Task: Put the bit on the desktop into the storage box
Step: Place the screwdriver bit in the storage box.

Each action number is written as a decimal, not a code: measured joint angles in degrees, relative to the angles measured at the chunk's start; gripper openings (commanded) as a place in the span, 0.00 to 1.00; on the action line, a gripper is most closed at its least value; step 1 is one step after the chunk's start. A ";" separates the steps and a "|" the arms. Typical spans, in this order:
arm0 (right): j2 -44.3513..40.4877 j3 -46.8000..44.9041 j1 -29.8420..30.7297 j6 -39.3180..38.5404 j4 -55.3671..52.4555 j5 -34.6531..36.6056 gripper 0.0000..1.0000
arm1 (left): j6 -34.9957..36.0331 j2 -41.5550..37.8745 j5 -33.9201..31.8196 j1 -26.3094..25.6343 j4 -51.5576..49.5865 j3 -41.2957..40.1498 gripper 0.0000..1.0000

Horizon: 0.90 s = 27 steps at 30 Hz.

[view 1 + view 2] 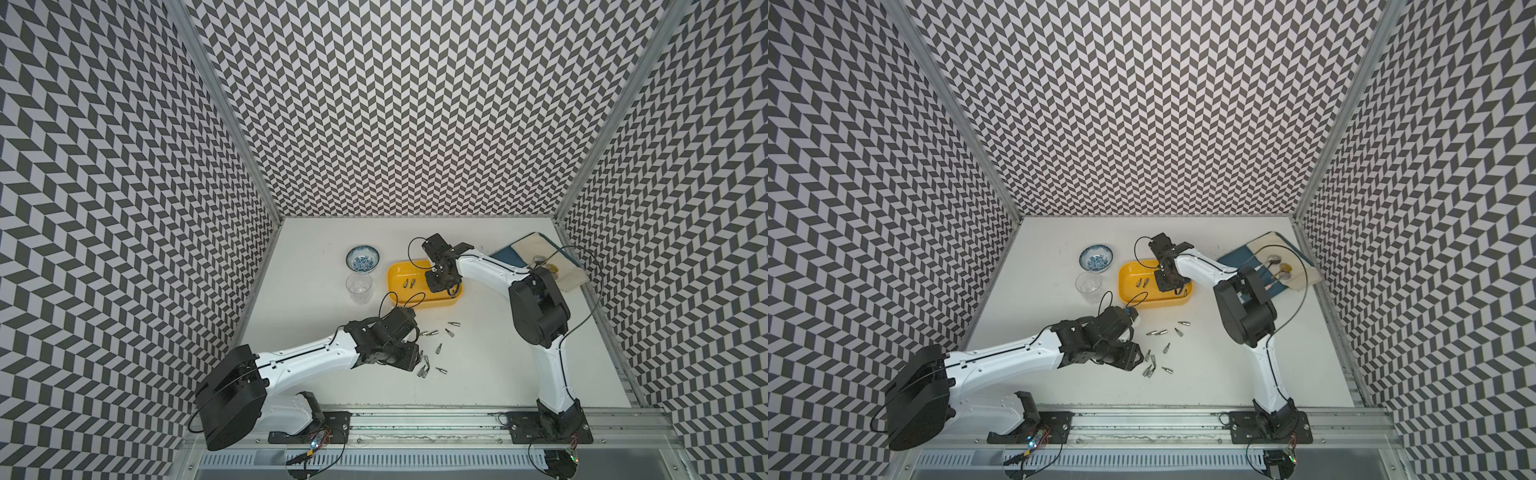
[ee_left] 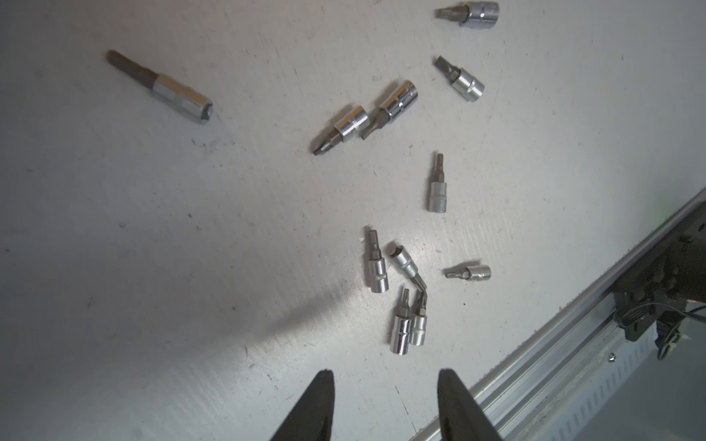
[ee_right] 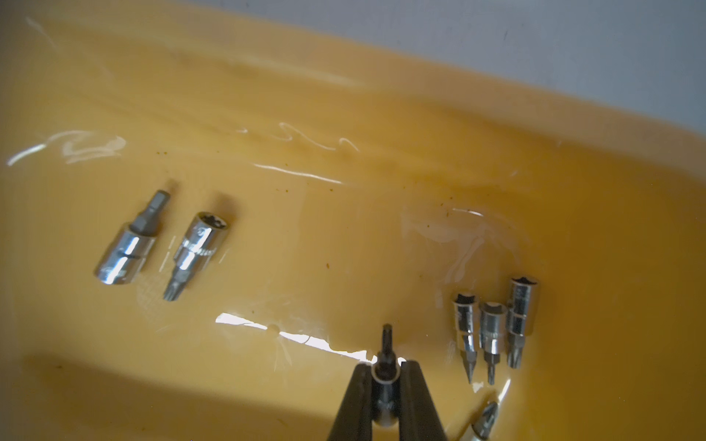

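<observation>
Top views: a white bench (image 1: 324, 257) is boxed in on three sides by walls (image 1: 415, 104) papered in a grey-and-white chevron pattern, with aluminium posts in the far corners. An aluminium rail (image 1: 415, 419) runs along the near edge and carries both arm bases. The yellow storage box (image 1: 432, 306) sits mid-bench, toward the far side. Left of it is a blue-patterned bowl (image 1: 362, 257), with a clear glass (image 1: 359, 286) just near of the bowl. In the far right corner a blue tray (image 1: 505, 255) lies under a pale cloth (image 1: 536, 245). Near of the box, well apart from it, loose bits (image 1: 424, 368) lie scattered.

Left wrist view: the bench surface is scuffed, with fine scratches and dark specks. Eleven bits counted, some touching. The left fingers (image 2: 313, 404) stand apart, empty, over the bench beside the nearest bits.

Right wrist view: the right fingers (image 3: 353, 404) are clamped on one bit (image 3: 386, 340) over the box's glossy floor. Inside the box lie two bits side by side (image 3: 126, 248), three more in a row (image 3: 493, 332), and another at the picture's edge.
</observation>
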 measured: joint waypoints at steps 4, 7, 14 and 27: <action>1.31 0.24 0.00 -0.39 0.00 0.00 0.00 | 0.15 1.49 -0.42 -0.61 0.07 0.35 0.48; 1.79 0.63 0.00 -0.79 -0.15 0.02 0.00 | 0.20 2.91 -0.85 -1.18 0.02 0.96 0.48; 1.92 0.87 0.00 -0.98 -0.07 0.02 0.13 | 0.37 5.95 -1.95 -2.34 -0.09 3.06 0.47; 2.21 1.86 0.00 -1.09 -0.46 0.04 0.29 | 0.42 10.69 -4.92 -5.86 -2.01 5.86 0.46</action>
